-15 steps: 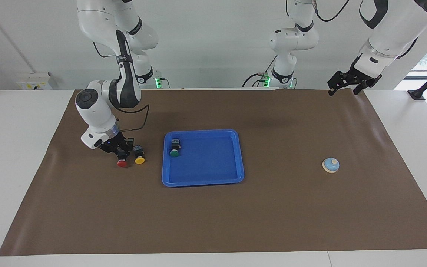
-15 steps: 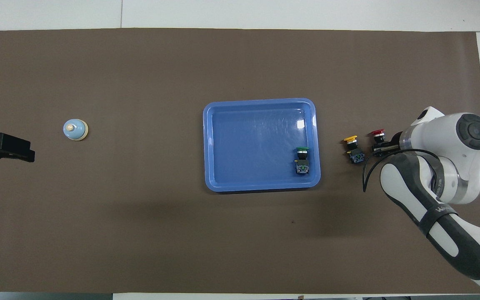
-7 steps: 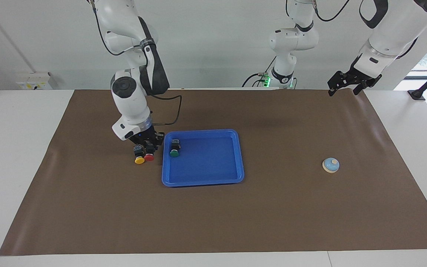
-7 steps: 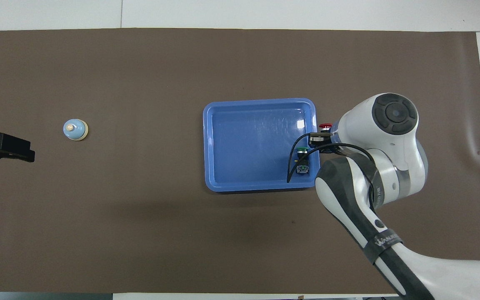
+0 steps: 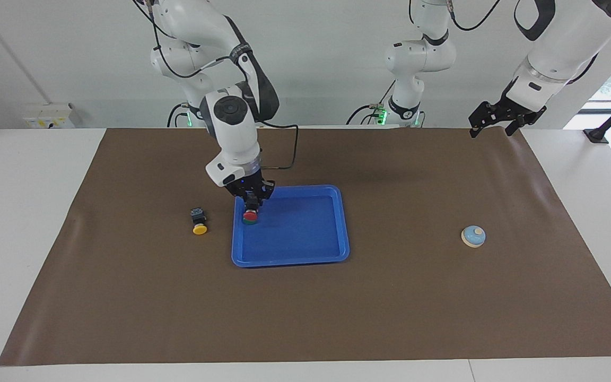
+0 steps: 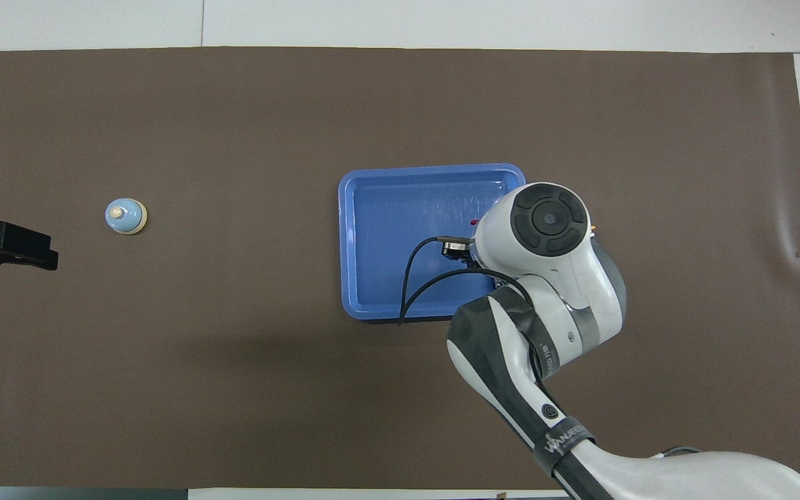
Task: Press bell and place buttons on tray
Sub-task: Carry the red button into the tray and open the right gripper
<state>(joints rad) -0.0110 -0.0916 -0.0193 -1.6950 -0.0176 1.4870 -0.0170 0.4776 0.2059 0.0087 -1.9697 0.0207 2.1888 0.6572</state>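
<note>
My right gripper [image 5: 251, 203] is shut on the red button [image 5: 251, 215] and holds it just above the blue tray [image 5: 300, 231], at the tray's end toward the right arm. The green button [image 5: 249, 222] lies in the tray right under it, mostly covered. The yellow button [image 5: 199, 228] sits on the mat beside the tray, toward the right arm's end. The bell [image 5: 473, 236] stands on the mat toward the left arm's end. In the overhead view the right arm hides all but a sliver of the red button [image 6: 474, 222], over the tray [image 6: 386, 229]. The bell [image 6: 126, 216] shows there too.
My left gripper [image 5: 492, 130] waits open and empty, raised over the mat's end by the left arm's base; it shows in the overhead view [image 6: 39, 258] too. A brown mat [image 5: 390, 307] covers the table.
My right gripper lifted the red button off the mat beside the yellow one and carried it over the tray's rim to above the green button. The left arm has not moved.
</note>
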